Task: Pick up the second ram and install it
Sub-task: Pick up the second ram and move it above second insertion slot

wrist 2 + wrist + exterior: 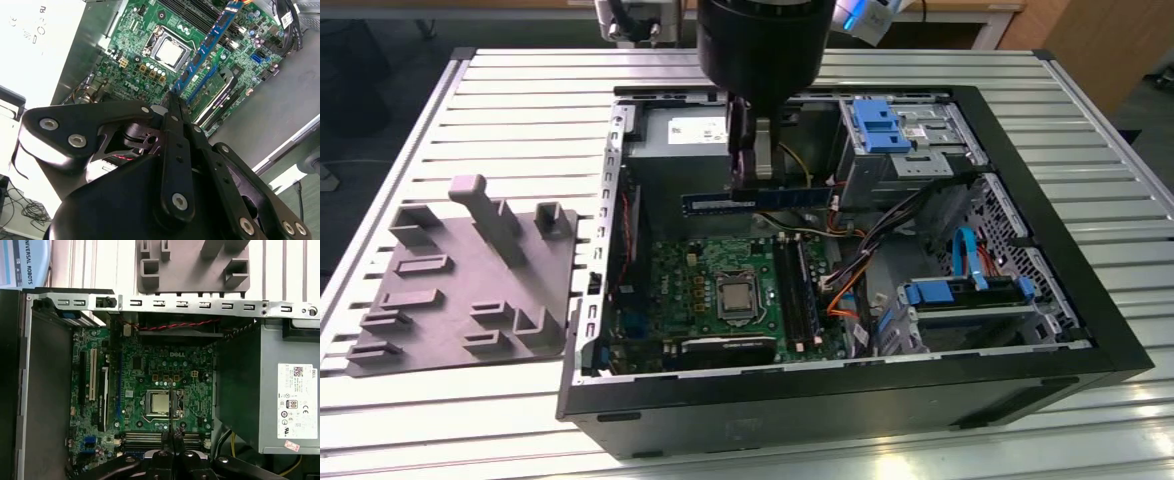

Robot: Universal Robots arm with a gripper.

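So your black metal end effector [754, 185] has its jaws pressed together on the thin, flat, dark-blue second ram [761, 201], pinching it at roughly mid-length by the top edge. In the second wrist view the two narrow fingers [169, 107] meet right on the board, with no gap showing.

The stick is on edge with its faces upright. Its long axis runs level from left to right, just above the centre of the exterior view. It's held up in the air inside the open black sheet-metal computer case [854, 400], over the far edge of the green motherboard [700, 265]. That puts it crosswise to the long black plastic memory slots [797, 290], which run up and down the frame just right of the square silver processor [738, 297]. One face carries a white label strip, and the rest is dark board.

Over at the left of the frame, the grey moulded holder tray [454, 280], matte with blocky upright posts, sits on the ribbed aluminium surface [507, 90], beside the case.
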